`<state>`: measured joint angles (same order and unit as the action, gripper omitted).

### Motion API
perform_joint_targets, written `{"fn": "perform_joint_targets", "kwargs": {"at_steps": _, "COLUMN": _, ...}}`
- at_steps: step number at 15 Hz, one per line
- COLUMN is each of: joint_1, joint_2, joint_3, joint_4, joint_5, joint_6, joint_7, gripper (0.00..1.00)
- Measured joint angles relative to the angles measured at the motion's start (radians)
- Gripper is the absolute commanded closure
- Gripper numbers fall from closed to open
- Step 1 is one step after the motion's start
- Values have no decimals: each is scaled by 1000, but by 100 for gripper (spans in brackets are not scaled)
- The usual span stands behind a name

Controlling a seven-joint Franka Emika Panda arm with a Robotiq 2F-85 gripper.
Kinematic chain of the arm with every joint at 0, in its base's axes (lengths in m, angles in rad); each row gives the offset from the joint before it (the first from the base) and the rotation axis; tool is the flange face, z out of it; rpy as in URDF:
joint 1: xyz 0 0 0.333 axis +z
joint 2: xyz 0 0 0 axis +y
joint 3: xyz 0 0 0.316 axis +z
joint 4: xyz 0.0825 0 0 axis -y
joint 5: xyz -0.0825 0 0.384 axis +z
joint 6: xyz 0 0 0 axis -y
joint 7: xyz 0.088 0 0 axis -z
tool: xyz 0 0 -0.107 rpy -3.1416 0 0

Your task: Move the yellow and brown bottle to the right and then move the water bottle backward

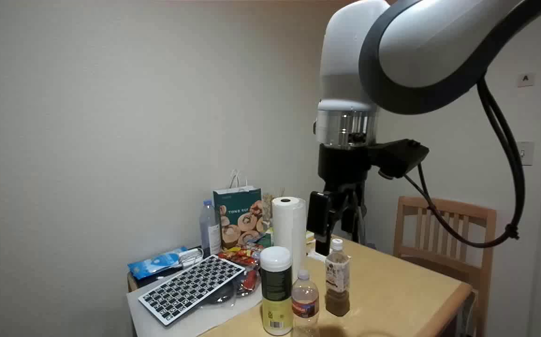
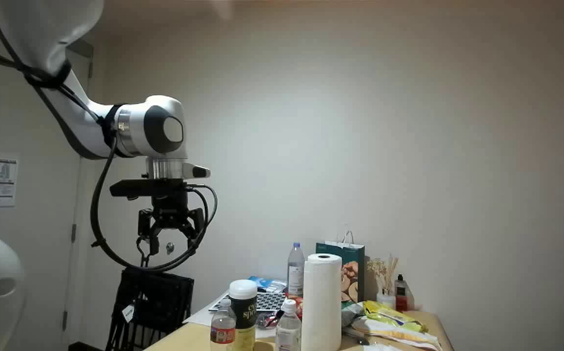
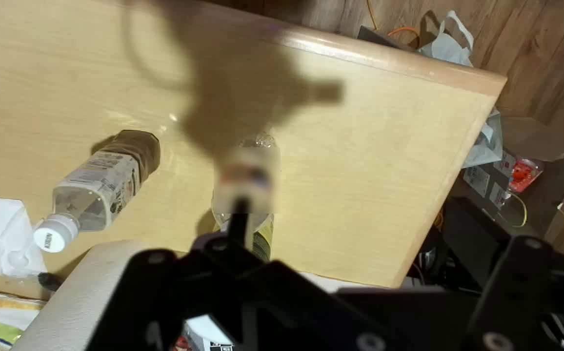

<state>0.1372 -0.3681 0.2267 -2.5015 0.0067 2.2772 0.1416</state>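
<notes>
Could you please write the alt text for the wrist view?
The water bottle, partly blurred, stands on a wooden table near the picture's centre; a strip of the yellow and brown bottle shows below it. At left stands a white-capped bottle; the dark end effector covers much of the bottom.

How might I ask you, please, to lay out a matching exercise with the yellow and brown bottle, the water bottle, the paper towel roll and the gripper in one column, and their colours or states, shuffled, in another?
Column one
1. yellow and brown bottle
2. water bottle
3. paper towel roll
4. gripper

Column two
A. clear, with a reddish label
B. open and raised in the air, with nothing held
C. white lid, dark upper body, yellow-green lower body
D. plain white, standing upright

Right pairs: 1-C, 2-A, 3-D, 4-B
</notes>
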Motion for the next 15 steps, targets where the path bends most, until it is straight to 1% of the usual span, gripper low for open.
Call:
{"fn": "perform_joint_targets", "kwargs": {"at_steps": 7, "joint_1": 0, "joint_2": 0, "joint_3": -2, "joint_4": -1, "joint_5": 0, "joint_6": -2, "joint_7": 0, "gripper": 0}}
{"fn": "perform_joint_targets", "kwargs": {"at_steps": 15, "joint_1": 0, "joint_2": 29, "joint_3": -14, "joint_4": -44, "joint_5": -27, "joint_6": -2, "joint_7": -5, "gripper": 0}}
